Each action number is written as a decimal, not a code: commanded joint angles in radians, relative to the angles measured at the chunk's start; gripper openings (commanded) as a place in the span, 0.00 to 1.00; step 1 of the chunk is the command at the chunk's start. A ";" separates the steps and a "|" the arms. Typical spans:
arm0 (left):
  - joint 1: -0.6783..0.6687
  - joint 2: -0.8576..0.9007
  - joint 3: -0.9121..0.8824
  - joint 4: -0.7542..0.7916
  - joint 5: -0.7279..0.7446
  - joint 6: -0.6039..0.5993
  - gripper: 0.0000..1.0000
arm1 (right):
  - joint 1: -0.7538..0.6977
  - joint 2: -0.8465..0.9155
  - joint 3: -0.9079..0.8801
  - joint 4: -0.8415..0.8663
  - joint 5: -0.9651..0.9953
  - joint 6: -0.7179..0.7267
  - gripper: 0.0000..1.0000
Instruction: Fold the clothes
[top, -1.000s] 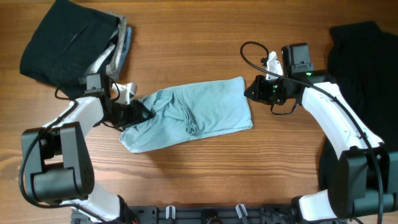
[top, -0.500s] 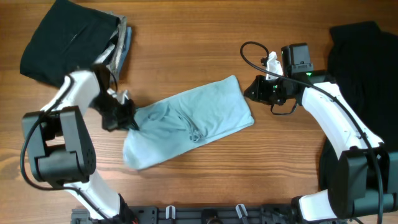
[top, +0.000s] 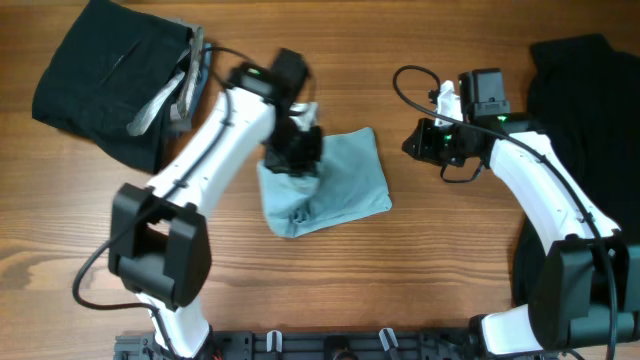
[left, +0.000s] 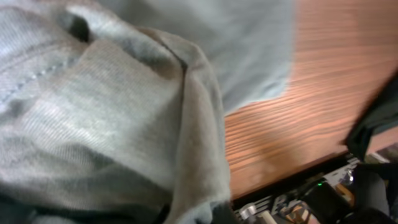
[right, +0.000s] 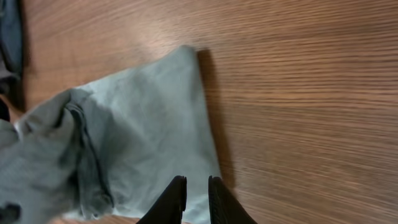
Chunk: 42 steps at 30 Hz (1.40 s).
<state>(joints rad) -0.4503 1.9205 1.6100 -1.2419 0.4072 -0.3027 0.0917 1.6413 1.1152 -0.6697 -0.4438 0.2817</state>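
The light blue shirt (top: 340, 180) lies bunched and doubled over at the table's middle. My left gripper (top: 298, 148) is over its upper left part and is shut on a fold of it. In the left wrist view the shirt's fabric (left: 112, 112) fills most of the frame and hides the fingers. My right gripper (top: 412, 142) hovers just right of the shirt. In the right wrist view the right gripper (right: 197, 186) is all but shut, with a thin slit and nothing in it, above the shirt's right edge (right: 155, 124).
A black garment (top: 95, 75) lies at the back left with grey and blue folded garments (top: 190, 80) against it. Another black garment (top: 580, 100) covers the right edge. A black cable (top: 405, 85) loops behind the right wrist.
The left gripper closed on the shirt's left end and swung up and to the right with it, doubling the shirt over into a shorter shape. The right gripper hardly moved.
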 joint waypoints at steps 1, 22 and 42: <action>-0.102 0.004 0.021 0.102 0.018 -0.145 0.05 | -0.029 -0.005 0.010 -0.005 0.021 -0.018 0.18; 0.092 -0.007 0.010 0.104 -0.150 0.012 0.04 | -0.031 -0.005 0.010 -0.047 0.018 -0.096 0.52; 0.031 -0.080 0.022 -0.053 -0.037 0.087 0.07 | 0.013 -0.005 0.010 -0.006 -0.218 -0.288 0.56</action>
<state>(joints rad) -0.5343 1.9476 1.5940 -1.2827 0.5091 -0.2428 0.0689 1.6413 1.1156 -0.7094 -0.5709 0.0765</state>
